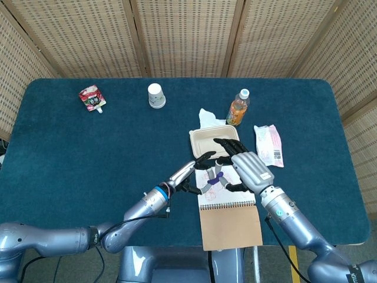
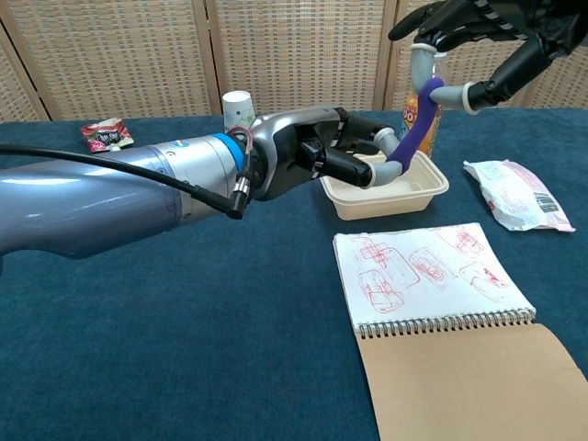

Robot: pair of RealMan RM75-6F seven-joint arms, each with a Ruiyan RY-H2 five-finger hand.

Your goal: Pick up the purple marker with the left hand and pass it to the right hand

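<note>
The purple marker hangs tilted in the air above the notebook. My left hand grips its lower end from the left. My right hand reaches in from the upper right, and its thumb and a fingertip pinch the marker's upper end. Its other fingers are spread. In the head view both hands meet over the sketch notebook.
An open spiral notebook with red drawings lies front right. An orange drink bottle, crumpled tissue and white snack packet lie at the right. A paper cup and red pouch sit at the back left.
</note>
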